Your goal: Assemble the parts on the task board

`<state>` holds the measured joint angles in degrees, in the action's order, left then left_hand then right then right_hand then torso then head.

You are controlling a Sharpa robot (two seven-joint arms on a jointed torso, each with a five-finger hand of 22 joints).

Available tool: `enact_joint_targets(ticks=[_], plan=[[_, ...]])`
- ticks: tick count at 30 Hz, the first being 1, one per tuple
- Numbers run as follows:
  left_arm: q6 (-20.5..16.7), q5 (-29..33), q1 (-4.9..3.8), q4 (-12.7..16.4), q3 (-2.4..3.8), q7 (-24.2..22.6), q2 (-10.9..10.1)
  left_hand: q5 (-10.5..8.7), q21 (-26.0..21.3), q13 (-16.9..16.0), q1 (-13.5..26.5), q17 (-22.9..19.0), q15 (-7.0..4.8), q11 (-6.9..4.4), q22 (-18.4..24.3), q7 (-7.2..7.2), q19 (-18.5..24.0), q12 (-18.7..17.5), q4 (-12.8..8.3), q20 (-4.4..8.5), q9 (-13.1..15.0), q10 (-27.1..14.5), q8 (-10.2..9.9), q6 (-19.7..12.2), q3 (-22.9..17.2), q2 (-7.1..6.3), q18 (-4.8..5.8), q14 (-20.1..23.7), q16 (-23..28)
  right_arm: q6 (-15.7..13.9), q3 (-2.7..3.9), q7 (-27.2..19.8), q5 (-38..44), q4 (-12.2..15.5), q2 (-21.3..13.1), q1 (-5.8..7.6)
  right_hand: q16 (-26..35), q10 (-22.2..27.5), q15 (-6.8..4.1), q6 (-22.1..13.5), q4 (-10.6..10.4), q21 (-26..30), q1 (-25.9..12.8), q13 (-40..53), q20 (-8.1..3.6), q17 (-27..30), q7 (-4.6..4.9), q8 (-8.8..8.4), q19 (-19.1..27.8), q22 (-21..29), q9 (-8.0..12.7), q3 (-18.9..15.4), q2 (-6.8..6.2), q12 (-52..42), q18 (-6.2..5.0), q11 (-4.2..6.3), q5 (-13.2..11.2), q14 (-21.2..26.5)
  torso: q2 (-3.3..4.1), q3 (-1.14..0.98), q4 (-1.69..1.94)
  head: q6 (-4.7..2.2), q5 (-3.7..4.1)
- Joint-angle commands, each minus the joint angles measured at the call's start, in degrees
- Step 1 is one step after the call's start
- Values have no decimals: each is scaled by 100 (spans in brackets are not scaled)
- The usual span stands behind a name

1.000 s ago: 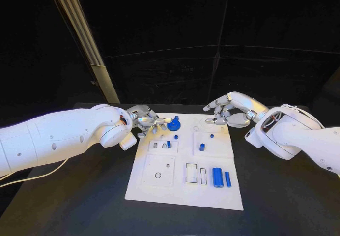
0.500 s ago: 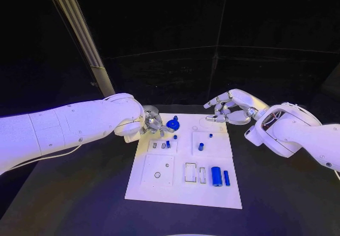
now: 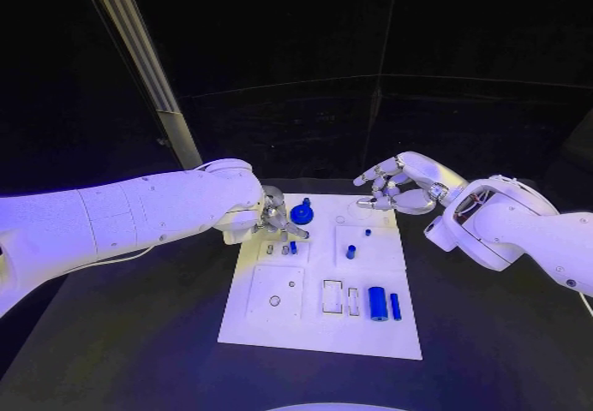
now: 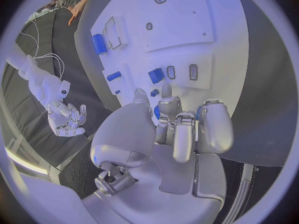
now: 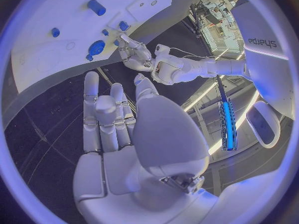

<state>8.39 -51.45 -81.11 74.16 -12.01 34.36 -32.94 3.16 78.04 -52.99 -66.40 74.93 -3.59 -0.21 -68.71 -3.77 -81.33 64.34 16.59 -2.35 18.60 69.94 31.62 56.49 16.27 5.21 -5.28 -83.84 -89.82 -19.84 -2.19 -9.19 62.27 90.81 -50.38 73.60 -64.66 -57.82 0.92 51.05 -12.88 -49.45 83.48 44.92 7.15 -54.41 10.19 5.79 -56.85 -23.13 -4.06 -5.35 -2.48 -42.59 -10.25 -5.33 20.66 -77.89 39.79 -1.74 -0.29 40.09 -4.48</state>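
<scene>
Two hands flank the far end of the task board (image 3: 324, 282), which lies in the middle of the black surface (image 3: 136, 342). The left hand (image 3: 274, 216) sits low at the board's far left corner, its fingers (image 4: 185, 134) curled down beside the round blue part (image 3: 302, 216); whether it pinches a part or merely touches the board I cannot tell, since the palm hides the fingertips. The step in hand looks like seating a small part near the row of slots (image 3: 282, 250) below that corner. To do it well, the hand should keep the piece upright over its slot, lower it slowly and straight, and avoid brushing the round part just beside it. The right hand (image 3: 398, 190) hovers above the far right corner, holding nothing, its fingers apart and loosely bent, palm turned toward the board. It is best kept there, clear of the work. Other parts wait on the board: a short blue peg (image 3: 351, 252) stands mid-board, and two blue cylinders (image 3: 385, 305) lie side by side near the front right.
</scene>
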Motion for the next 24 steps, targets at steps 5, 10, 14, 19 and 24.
enact_joint_targets(ticks=[5, 10, 14, 19, 24], plan=[[336, -78, -9, -92, -17, 142, 83, -35, 58, -38, 21, 1507, -42, -24, -42, 20, -46, 62, -7, 8, 42, 48, 64, -50, 57, 41, 120, -616, -18, 23, 5, 19, -34, -41, 25, 13, 25, 49, 4, -48, -20, 38, 5, -23, 0, -1, 3, 32, -65, 12, -7, -44, 20, -30, -28, 8, 50, 29, 4, 2, -7, 36, -18], [366, -75, -6, -151, -31, 138, 125, -35, 64, -41, 17, 1507, -43, -25, -52, 22, -49, 65, -8, 9, 58, 47, 81, -56, 62, 44, 122, -616, -18, 21, 5, 24, -34, -68, 39, 13, 25, 50, 3, -52, -30, 44, 14, -36, 0, -3, 2, 40, -72, 16, -7, -52, 23, -40, -29, 10, 75, 25, 5, 4, -11, 45, -25], [370, -38, -2, -181, -39, 128, 157, -34, 72, -40, 11, 1507, -45, -27, -66, 24, -53, 65, -11, 10, 73, 45, 96, -62, 64, 48, 124, -616, -18, 27, 5, 33, -34, -85, 54, 12, 27, 53, 2, -57, -43, 52, 25, -53, -1, -2, 2, 49, -81, 22, -7, -60, 29, -50, -29, 11, 106, 23, 4, 2, 3, 62, -12], [375, -16, 2, -198, -47, 95, 195, -34, 80, -50, -5, 1507, -46, -29, -79, 26, -56, 71, -16, 11, 95, 46, 119, -73, 64, 57, 126, -616, -18, 35, 5, 40, -34, -116, 87, 12, 28, 54, 1, -60, -52, 57, 29, -63, -2, -3, 1, 54, -86, 25, -7, -66, 32, -57, -29, 11, 122, 21, 2, -2, 1, 84, -15], [402, 112, 4, -226, -49, 87, 222, -32, 105, -108, -31, 1507, -49, -34, -124, 33, -69, 112, -21, 13, 138, 74, 165, -83, 63, 74, 133, -616, -18, 23, 5, 28, -34, -131, 97, 12, 24, 55, 1, -67, -80, 65, 24, -82, -2, -12, 2, 65, -96, 31, -8, -79, 46, -71, -29, 10, 132, 14, 0, -2, 4, 96, -13]])
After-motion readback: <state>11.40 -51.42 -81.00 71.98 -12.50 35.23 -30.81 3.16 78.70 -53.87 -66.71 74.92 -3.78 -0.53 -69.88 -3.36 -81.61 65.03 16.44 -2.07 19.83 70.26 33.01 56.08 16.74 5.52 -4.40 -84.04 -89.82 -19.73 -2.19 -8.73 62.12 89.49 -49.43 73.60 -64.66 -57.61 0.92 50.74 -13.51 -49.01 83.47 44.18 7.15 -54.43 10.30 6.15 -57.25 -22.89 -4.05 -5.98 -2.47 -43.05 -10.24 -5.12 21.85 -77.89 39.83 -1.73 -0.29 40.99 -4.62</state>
